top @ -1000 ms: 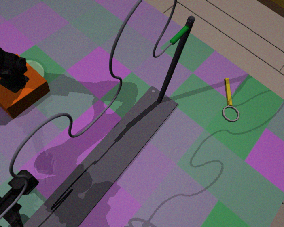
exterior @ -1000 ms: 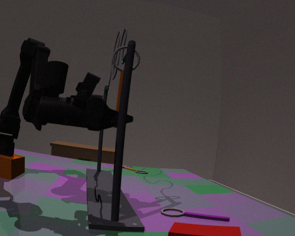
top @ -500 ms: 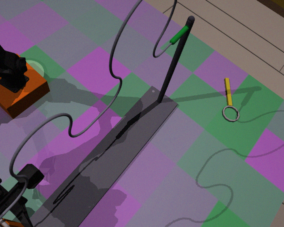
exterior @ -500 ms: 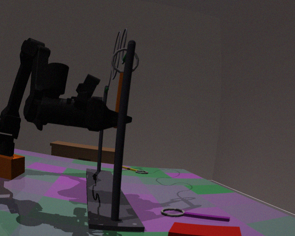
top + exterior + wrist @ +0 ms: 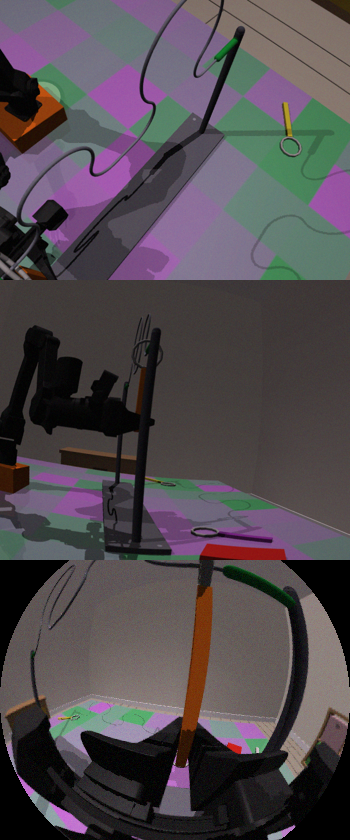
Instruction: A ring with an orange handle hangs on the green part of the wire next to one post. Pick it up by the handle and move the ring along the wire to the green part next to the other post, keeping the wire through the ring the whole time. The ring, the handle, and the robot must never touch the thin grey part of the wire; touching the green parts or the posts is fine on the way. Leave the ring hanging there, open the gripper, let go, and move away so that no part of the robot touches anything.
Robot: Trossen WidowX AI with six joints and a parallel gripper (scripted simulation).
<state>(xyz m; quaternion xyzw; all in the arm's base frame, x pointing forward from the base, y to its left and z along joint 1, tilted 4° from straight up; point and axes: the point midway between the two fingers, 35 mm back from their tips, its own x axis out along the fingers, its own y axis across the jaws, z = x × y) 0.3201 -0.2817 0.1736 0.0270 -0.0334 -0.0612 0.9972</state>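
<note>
My gripper (image 5: 140, 422) (image 5: 185, 721) is shut on the lower end of the orange handle (image 5: 140, 390) (image 5: 196, 669), which stands upright. The grey ring (image 5: 134, 357) sits on top of the handle, high up beside the near post (image 5: 144, 455) (image 5: 301, 650). In the wrist view the ring is edge-on, at the inner end of the near green part (image 5: 259, 583). I cannot tell whether it touches the wire. The thin grey wire (image 5: 145, 75) snakes to the far green part (image 5: 226, 49) on the far post (image 5: 217, 87) (image 5: 118, 455).
The posts stand on a dark base plate (image 5: 163, 175) (image 5: 116, 495). A yellow-handled ring (image 5: 287, 119) (image 5: 160, 482) and a purple-handled ring (image 5: 233, 535) lie on the floor. A red block (image 5: 242, 552) lies at the front. The arm stands on an orange block (image 5: 38, 119) (image 5: 11, 477).
</note>
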